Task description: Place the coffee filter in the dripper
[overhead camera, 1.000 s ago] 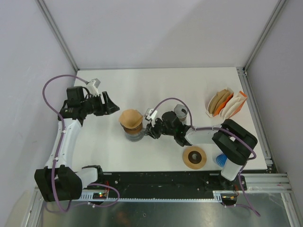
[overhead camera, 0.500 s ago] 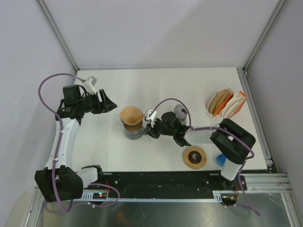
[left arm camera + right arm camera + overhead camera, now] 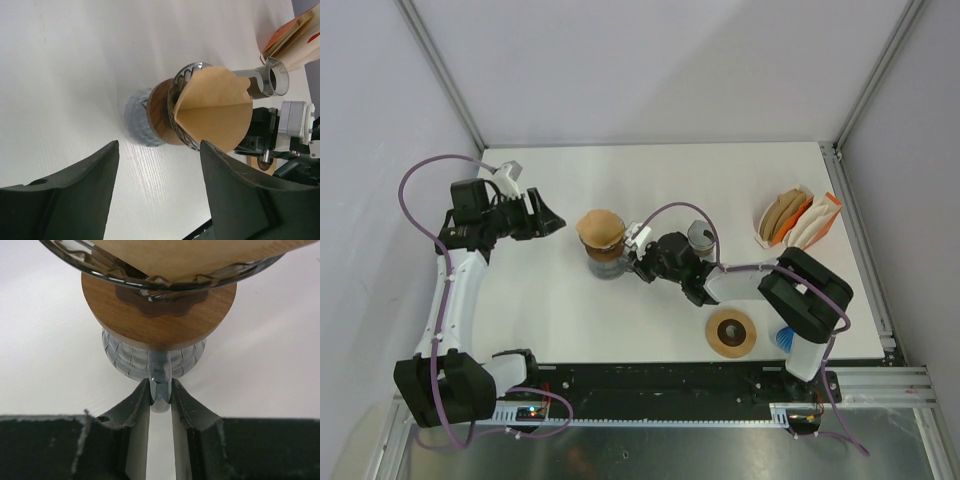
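The brown paper coffee filter (image 3: 600, 225) sits as an open cone in the glass dripper (image 3: 604, 250), its upper edge well above the rim. The dripper (image 3: 165, 277) has a wooden collar (image 3: 160, 315) and stands on a ribbed glass cup (image 3: 130, 357). My right gripper (image 3: 160, 390) is shut on that cup's small clear handle (image 3: 160, 375), reaching in from the right (image 3: 632, 262). My left gripper (image 3: 555, 222) hangs open to the left of the dripper, apart from it. In the left wrist view the filter (image 3: 215, 107) and dripper rim (image 3: 181, 90) lie beyond its spread gripper (image 3: 159, 150).
A holder of spare brown and white filters (image 3: 795, 218) stands at the back right. A small grey measuring cup (image 3: 700, 237) sits just behind my right wrist. A wooden ring (image 3: 731, 332) and a blue object (image 3: 785, 338) lie near the front right edge.
My right gripper has closed on the cup's handle, and the cup with dripper and filter has shifted slightly toward the back. The left gripper drew back a little to the left.
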Robot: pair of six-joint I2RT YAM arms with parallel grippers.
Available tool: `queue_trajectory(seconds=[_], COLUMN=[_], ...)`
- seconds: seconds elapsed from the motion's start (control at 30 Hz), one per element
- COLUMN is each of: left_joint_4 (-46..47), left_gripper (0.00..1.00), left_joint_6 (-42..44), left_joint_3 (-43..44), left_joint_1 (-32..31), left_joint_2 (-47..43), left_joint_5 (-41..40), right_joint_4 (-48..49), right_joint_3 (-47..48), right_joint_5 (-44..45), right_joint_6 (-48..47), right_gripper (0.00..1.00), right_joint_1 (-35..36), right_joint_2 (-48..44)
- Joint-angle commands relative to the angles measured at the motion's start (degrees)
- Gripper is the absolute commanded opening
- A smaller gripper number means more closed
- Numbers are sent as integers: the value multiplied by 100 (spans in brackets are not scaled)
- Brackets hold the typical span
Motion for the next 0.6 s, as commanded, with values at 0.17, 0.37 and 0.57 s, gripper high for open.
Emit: queue_trajectory(seconds=[0.17, 0.37, 0.57], left_joint_4=[84, 87, 82], left_gripper=[71, 71, 71], left_joint_6=[189, 211, 222], left_joint_3=[300, 310, 348], left_joint_1=[97, 127, 154], left_joint_2=[-9, -4, 28], left_joint_5=[159, 179, 189], right_joint_4=[151, 5, -234], right_joint_3=[553, 868, 1206], right_joint_5=[651, 888, 881], right_joint_6=[56, 57, 289], right_gripper=[12, 13, 13], right_joint_1=[-275, -436, -666], right_joint_2=[470, 736, 990])
